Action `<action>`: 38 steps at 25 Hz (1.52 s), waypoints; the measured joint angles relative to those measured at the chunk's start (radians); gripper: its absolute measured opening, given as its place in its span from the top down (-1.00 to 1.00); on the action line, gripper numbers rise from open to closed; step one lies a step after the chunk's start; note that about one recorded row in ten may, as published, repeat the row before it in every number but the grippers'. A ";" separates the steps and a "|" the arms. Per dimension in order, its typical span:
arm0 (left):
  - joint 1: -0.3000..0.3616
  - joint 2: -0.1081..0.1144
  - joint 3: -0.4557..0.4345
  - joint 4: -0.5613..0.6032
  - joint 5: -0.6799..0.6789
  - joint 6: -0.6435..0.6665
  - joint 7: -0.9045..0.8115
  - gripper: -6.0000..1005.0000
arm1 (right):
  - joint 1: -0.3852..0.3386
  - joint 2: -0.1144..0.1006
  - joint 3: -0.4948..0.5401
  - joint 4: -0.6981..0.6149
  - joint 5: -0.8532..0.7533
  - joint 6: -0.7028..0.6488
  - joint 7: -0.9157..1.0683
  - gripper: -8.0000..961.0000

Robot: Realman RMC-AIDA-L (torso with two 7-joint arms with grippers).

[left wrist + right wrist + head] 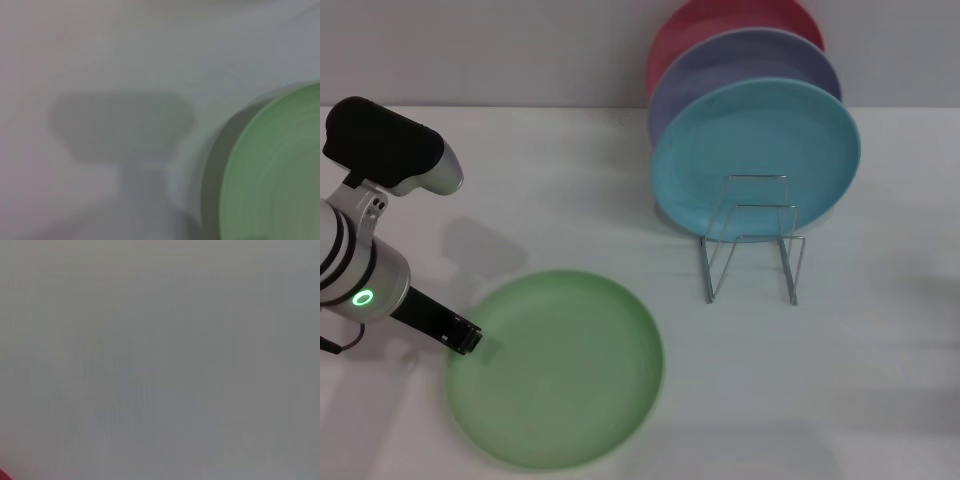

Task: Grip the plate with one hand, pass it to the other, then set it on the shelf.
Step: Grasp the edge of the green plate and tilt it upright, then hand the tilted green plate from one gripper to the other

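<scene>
The light green plate (558, 368) lies flat on the white table, near the front left. My left gripper (466, 338) is low over the table, right at the plate's left rim. The left wrist view shows the plate's rim (275, 170) close by and a grey shadow on the table beside it. The shelf (752, 240), a small silvery wire rack, stands to the right of the plate and farther back. My right gripper is out of view. The right wrist view shows only a plain grey surface.
Three plates stand on edge in the wire rack: a turquoise plate (756, 160) in front, a lavender plate (740, 65) behind it, and a red plate (720, 25) at the back. A wall rises behind the white table (880, 360).
</scene>
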 joint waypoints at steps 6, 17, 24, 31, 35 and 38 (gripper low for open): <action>-0.001 -0.001 0.001 -0.002 -0.003 0.002 0.009 0.57 | -0.001 -0.001 0.000 0.000 0.000 0.005 0.000 -0.73; 0.024 0.001 0.001 -0.120 -0.001 0.018 0.023 0.90 | -0.009 -0.001 -0.004 0.007 -0.024 0.070 0.000 -0.73; 0.046 0.002 -0.011 -0.214 0.003 0.019 0.039 0.91 | -0.004 0.000 -0.005 0.028 -0.126 0.247 0.007 -0.73; 0.088 0.002 -0.029 -0.388 0.014 0.034 0.040 0.93 | 0.041 -0.012 -0.071 0.218 -0.190 0.261 0.257 -0.73; 0.102 0.001 -0.041 -0.441 0.028 0.056 0.042 0.93 | 0.093 -0.015 -0.168 0.378 -0.234 0.147 0.331 -0.73; 0.115 0.001 -0.048 -0.474 0.029 0.064 0.043 0.93 | 0.107 -0.014 -0.254 0.573 -0.296 -0.040 0.459 -0.73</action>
